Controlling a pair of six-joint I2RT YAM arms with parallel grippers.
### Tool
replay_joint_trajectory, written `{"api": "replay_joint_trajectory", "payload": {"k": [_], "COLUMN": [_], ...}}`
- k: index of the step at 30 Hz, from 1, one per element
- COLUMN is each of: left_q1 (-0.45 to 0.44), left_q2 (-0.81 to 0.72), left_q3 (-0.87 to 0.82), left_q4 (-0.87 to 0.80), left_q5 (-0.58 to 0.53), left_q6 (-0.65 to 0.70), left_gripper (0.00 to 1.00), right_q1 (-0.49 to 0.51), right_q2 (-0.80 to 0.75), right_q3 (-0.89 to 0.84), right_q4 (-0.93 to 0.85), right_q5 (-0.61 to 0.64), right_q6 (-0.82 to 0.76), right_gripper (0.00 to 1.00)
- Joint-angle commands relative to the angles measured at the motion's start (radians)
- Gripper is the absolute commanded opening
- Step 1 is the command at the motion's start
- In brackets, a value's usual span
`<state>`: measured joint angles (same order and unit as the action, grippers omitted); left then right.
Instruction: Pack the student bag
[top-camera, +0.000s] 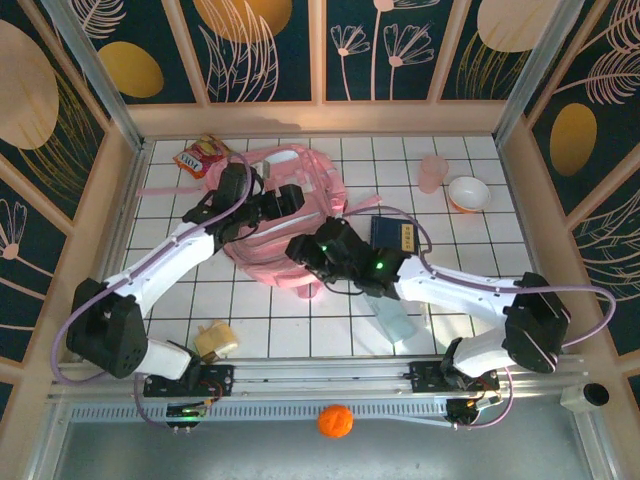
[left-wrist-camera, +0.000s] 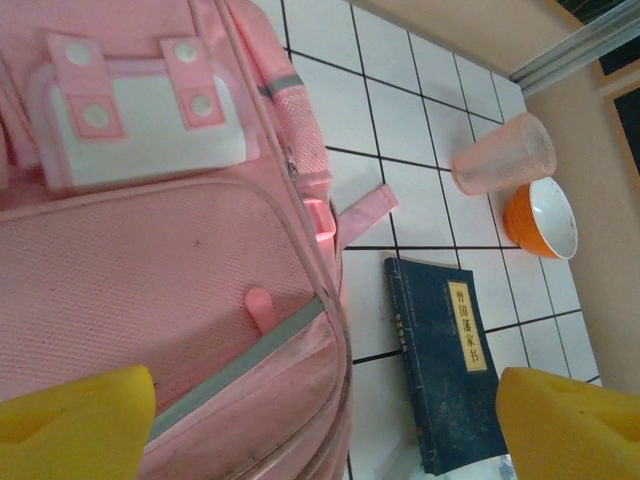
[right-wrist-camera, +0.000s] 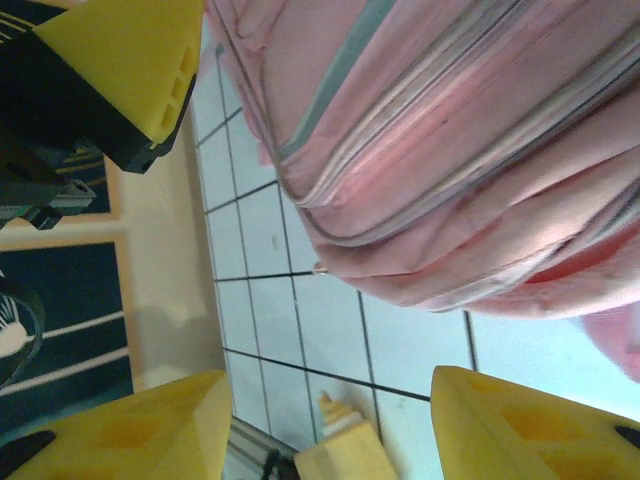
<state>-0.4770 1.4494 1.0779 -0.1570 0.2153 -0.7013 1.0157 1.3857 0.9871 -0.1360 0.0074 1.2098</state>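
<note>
Two loose things are lying nearest us: an orange ball (top-camera: 335, 421) sitting below the rail, and a yellowish lump (top-camera: 216, 340) by the left arm's base, too unclear to name. We're also seeing a pale flat item (top-camera: 396, 322) lying beside the right arm.

Next, the right gripper (top-camera: 301, 248) is hovering at the near edge of the pink bag (top-camera: 318, 182), fingers standing partway apart and gripping nothing. The bag is lying mid-table on the white tiles (top-camera: 200, 290), front pockets facing up. Over its front the left gripper (top-camera: 287, 200) is hanging, fingers spread wide with nothing between them.

Just right of the bag a blue book (top-camera: 389, 234) is lying. Farther back, a red snack packet (top-camera: 203, 157) is sitting at the bag's far left, and a pink cup (top-camera: 432, 172) and an orange bowl (top-camera: 468, 193) are sitting side by side at far right.

We're judging the packing as barely begun. The zips on show are looking shut and every loose item is sitting outside, so opening and loading are all left.

For writing, the book's tan label is carrying Chinese characters, roughly 曾国藩家书. The packet print is too small to read.
</note>
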Motion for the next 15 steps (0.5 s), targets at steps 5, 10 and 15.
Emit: {"api": "replay_joint_trajectory", "payload": {"k": [5,10,15], "left_q1": [-0.075,-0.199,-0.289], "left_q2": [0.080,0.178,0.258], "left_q3": [0.110,0.178,0.196], "left_q4": [0.039,0.059,0.166], "left_q5": [0.026,0.028,0.061], "left_q6": [-0.059,-0.104,-0.178], "left_gripper": [0.86,0.84,0.80], "right_q1": [-0.257,-0.551,-0.741], "right_q2": [-0.190,-0.267,-0.270], "right_q3": [0.026,-0.056,-0.137], "right_q4": [-0.228,-0.257,-0.267], "right_q5": [-0.149,-0.358,-0.406], "right_q6": [-0.320,-0.524,-0.701], "right_gripper": [0.54,0.54,0.54]}}
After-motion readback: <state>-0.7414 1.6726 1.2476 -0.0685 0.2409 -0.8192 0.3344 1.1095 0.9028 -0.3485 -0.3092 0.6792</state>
